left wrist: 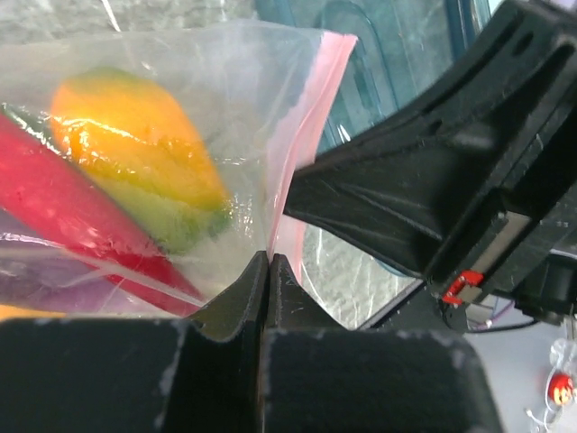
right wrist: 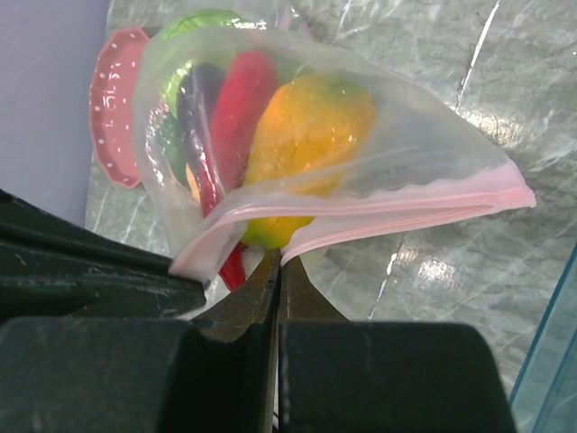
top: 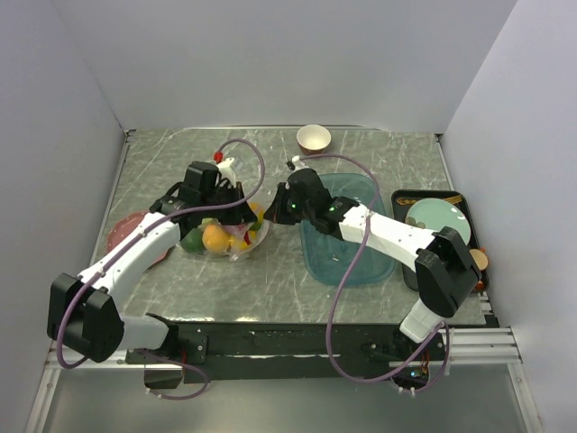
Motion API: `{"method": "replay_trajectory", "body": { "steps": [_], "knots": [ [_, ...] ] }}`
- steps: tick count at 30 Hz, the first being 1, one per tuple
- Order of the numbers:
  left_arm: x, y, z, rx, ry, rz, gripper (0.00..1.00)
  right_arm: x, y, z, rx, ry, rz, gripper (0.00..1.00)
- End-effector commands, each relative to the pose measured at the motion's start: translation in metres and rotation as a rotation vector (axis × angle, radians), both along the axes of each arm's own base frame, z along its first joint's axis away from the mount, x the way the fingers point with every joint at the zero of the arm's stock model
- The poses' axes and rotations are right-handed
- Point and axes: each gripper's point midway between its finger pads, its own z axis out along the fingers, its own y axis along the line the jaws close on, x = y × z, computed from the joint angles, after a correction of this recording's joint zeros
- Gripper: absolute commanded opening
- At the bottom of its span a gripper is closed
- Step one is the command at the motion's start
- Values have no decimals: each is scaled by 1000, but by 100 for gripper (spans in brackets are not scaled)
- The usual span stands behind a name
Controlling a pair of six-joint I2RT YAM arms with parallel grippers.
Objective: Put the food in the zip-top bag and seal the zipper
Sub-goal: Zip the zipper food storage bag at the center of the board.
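Observation:
The clear zip-top bag lies left of centre on the table with the food inside: an orange-yellow fruit, a red chili, a purple eggplant and green pieces. Its pink zipper gapes open in the middle. My left gripper is shut on one lip of the pink zipper. My right gripper is shut on the other lip, near the same end of the mouth. In the top view both grippers, left and right, meet at the bag's right side.
A translucent teal tray lies under the right arm. A small cream-and-brown bowl stands at the back. A pink plate lies left of the bag. A dark tray with a pale green plate sits at the right edge.

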Motion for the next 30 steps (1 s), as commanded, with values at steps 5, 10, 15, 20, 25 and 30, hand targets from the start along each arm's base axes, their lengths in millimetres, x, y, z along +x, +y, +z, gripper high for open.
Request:
{"method": "replay_trajectory", "body": {
  "steps": [5,10,15,20,25,30],
  "knots": [
    [-19,-24,20,-80,-24,-190,9,25,5,49,98,-111,-82,2],
    [-24,-24,12,-48,1,-212,19,32,4,46,86,-94,-116,3],
    [-19,-18,34,-56,-85,-156,63,35,0,35,46,-71,-139,3],
    [-12,-7,57,-54,-164,-63,77,37,-6,28,20,-51,-158,3],
    [-9,18,81,-64,-246,117,86,41,-13,23,5,-41,-185,3],
    [-16,46,58,-78,-128,347,86,43,-18,25,14,-43,-194,4]
  ]
}}
